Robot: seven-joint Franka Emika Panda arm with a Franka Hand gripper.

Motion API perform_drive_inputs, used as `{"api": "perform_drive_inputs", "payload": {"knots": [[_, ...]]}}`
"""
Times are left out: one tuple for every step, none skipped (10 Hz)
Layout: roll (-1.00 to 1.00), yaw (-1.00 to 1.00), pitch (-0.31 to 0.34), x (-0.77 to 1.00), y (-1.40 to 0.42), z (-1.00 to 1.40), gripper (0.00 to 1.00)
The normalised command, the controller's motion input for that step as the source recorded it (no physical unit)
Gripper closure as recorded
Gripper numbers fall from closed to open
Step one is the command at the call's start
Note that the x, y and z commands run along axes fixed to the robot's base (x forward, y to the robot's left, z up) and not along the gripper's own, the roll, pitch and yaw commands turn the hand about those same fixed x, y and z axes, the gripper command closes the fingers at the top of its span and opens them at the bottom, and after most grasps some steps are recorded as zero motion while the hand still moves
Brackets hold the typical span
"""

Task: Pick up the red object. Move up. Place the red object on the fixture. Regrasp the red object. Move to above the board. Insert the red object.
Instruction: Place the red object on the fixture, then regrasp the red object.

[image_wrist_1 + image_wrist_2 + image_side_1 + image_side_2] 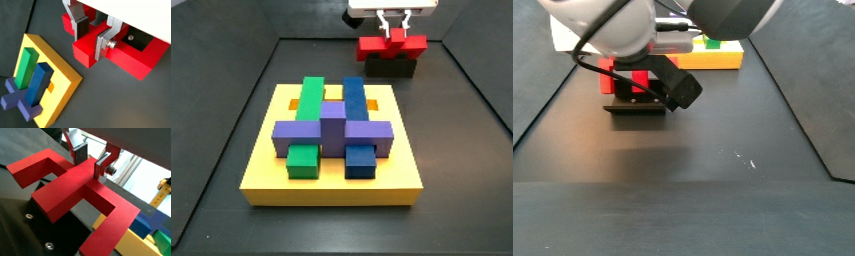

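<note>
- At the far end of the floor, behind the board (331,178), the gripper (394,27) hangs at a steep tilt over the fixture (393,67).
- Its silver fingers (101,44) stand narrowly apart with a stub of the red object (117,52) between them; both wrist views show the plates pressed against its faces.
- That red cross sits on top of the fixture in a side view, its lower edge resting on the dark holder.
- On the yellow board lie a green block (307,96) and a blue block (354,96) side by side, with a purple cross (333,131) laid over them.
- Nothing stands between board and fixture; they are well apart.
- From the opposite side, the arm (627,30) covers most of the red piece, and the board shows only as a strip behind it.
</note>
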Motion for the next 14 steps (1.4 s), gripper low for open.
{"api": "perform_drive_inputs", "payload": {"knots": [[0.24, -0.12, 0.029, 0.11, 0.24, -0.31, 1.00], [0.15, -0.18, 0.026, 0.00, 0.28, -0.29, 1.00], [0.01, -0.22, 0.020, 0.00, 0.19, -0.22, 1.00], [0.00, -0.24, 0.000, 0.00, 0.14, -0.23, 1.00], [0.00, -0.24, 0.003, 0.00, 0.09, -0.20, 1.00], [0.00, -0.20, 0.000, 0.00, 0.01, -0.17, 1.00], [0.00, 0.00, 0.003, 0.00, 0.00, 0.01, 1.00], [0.00, 0.00, 0.000, 0.00, 0.00, 0.00, 1.00], [0.00, 0.00, 0.000, 0.00, 0.00, 0.00, 0.00], [0.01, 0.00, 0.000, 0.00, 0.00, 0.00, 0.00], [0.16, 0.00, 0.014, 0.00, -0.04, 0.07, 0.00], [0.12, 0.00, 0.054, 0.04, 0.00, 0.10, 0.00], [0.07, 0.00, 0.034, 0.03, 0.00, 0.09, 0.00], [0.09, 0.00, 0.034, 0.03, 0.00, 0.10, 0.00]]}}
